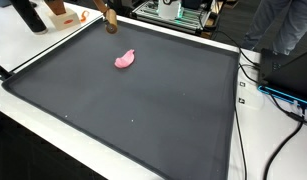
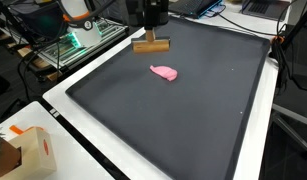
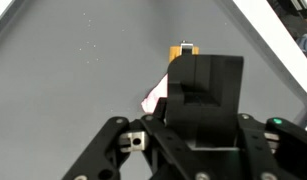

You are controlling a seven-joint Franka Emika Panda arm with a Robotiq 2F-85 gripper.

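Where the mat (image 2: 193, 120) meets its far edge, the claw (image 2: 151, 32) hangs closed on a wooden roller (image 2: 151, 44) — a pink lump (image 2: 165, 72) lies near.

gripper (image 2: 150, 36): upper body cut off by top edge, exterior view 2; out of frame, exterior view 1; jaw state indiscernible. wrist view: pink object (image 3: 151, 99) mostly hidden behind gripper; wooden roller (image 3: 183, 50) partly hidden.

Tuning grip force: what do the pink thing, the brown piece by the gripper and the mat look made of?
Pink thing: probably soft modelling dough, matte, rounded lumpy outline; not certain.
Brown piece: likely wood, tan, straight edges, dull finish.
Mat: dark, matte, no glare; rubber or fabric, cannot tell which.
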